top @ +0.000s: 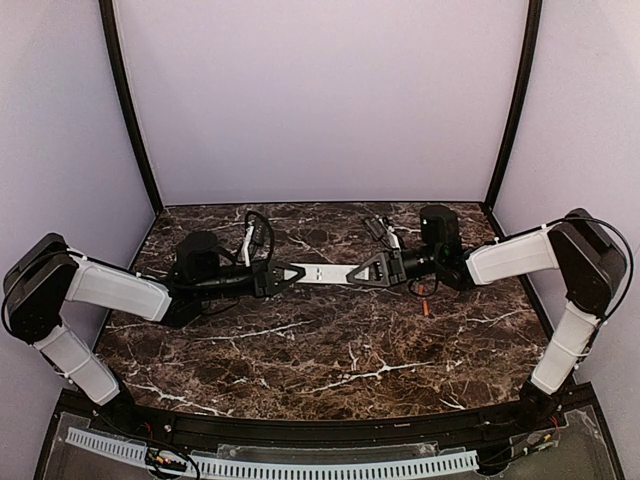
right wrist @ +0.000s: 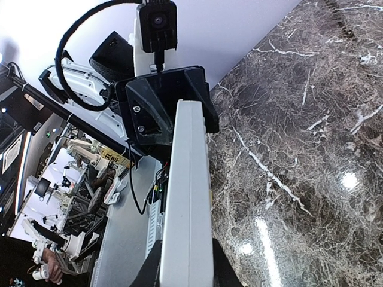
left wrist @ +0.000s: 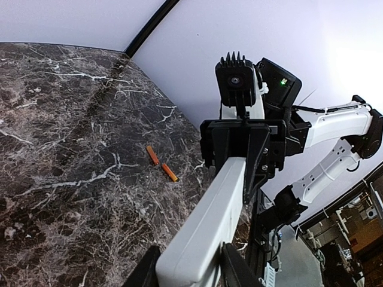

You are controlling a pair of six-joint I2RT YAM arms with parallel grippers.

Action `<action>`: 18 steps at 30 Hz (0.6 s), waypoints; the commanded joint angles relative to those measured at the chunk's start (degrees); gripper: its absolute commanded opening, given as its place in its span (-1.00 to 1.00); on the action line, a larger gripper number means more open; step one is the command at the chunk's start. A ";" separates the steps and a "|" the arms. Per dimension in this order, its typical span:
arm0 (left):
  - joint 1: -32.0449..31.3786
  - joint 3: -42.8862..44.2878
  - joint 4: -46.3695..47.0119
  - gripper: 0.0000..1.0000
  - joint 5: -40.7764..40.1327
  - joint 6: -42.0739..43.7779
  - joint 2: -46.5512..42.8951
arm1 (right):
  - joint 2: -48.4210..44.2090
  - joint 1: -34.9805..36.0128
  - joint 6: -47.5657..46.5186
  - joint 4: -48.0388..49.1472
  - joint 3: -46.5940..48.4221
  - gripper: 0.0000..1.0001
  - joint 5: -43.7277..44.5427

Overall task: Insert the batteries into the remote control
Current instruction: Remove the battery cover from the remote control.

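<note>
The remote control (top: 322, 272), a slim white bar, hangs level above the marble table, held only at its right end. My left gripper (top: 290, 273) is opening around its left end. In the left wrist view the bar (left wrist: 209, 221) runs away from my left gripper (left wrist: 188, 272), whose jaws stand open around it. My right gripper (top: 352, 272) is shut on the other end. The right wrist view shows the bar (right wrist: 188, 191) edge-on between the jaws of my right gripper (right wrist: 185, 272). Two orange batteries (left wrist: 153, 155) (left wrist: 169, 172) lie on the table below the right arm, and both batteries show in the top view.
The marble table (top: 320, 350) is enclosed by pale walls with black corner posts (top: 130, 110). The table is bare at the back behind the left arm. It is also bare behind the right arm.
</note>
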 commanded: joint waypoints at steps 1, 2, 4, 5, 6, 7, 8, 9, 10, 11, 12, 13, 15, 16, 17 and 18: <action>0.66 0.29 -5.25 -0.11 -3.76 2.27 -1.10 | -0.46 -0.50 0.97 2.01 -0.67 -1.00 -0.24; 0.70 0.32 -5.50 -0.06 -4.27 2.35 -1.10 | -0.50 -0.54 1.00 1.99 -0.75 -1.00 -0.20; 0.71 0.38 -6.36 -0.02 -5.20 2.65 -1.26 | -0.55 -0.61 0.97 1.90 -0.80 -1.00 -0.20; 0.68 0.49 -7.66 -0.05 -6.04 3.07 -1.40 | -0.54 -0.70 0.86 1.80 -0.80 -1.00 -0.24; 0.66 0.68 -8.20 -0.06 -6.35 3.32 -1.43 | -0.46 -0.77 0.83 1.73 -0.80 -1.00 -0.18; 0.71 0.82 -8.84 -0.09 -6.78 3.64 -1.51 | -0.47 -0.74 0.75 1.62 -0.80 -1.00 -0.24; 0.71 0.80 -8.92 -0.10 -6.86 3.74 -1.52 | -0.38 -0.79 0.63 1.39 -0.80 -1.00 -0.18; 0.73 0.85 -8.96 -0.11 -6.95 3.87 -1.60 | -0.32 -0.79 0.38 1.08 -0.80 -1.00 -0.10; 0.68 0.86 -8.98 -0.13 -7.07 3.90 -1.61 | -0.17 -0.82 0.34 0.86 -0.80 -1.00 -0.10; 0.67 0.86 -8.95 -0.15 -7.10 4.00 -1.62 | -0.07 -0.87 0.16 0.74 -0.80 -1.00 -0.02; 0.66 0.86 -8.93 -0.20 -7.06 4.01 -1.67 | -0.02 -0.90 0.10 0.60 -0.80 -1.00 0.13; 0.66 0.86 -8.96 -0.21 -6.96 4.21 -1.64 | 0.11 -0.91 -0.02 0.36 -0.80 -1.00 0.20; 0.67 0.86 -9.04 -0.26 -7.01 4.37 -1.72 | 0.45 -0.99 -0.13 0.10 -0.72 -1.00 0.32; 0.68 0.82 -9.11 -0.30 -7.10 4.58 -1.82 | 0.53 -1.01 -0.20 -0.02 -0.73 -1.00 0.39; 0.66 0.85 -9.31 -0.32 -7.28 4.74 -1.86 | 0.66 -1.02 -0.25 -0.30 -0.66 -1.00 0.57; 0.71 0.86 -9.42 -0.38 -7.37 4.89 -1.99 | 0.84 -1.08 -0.40 -0.58 -0.56 -1.00 0.67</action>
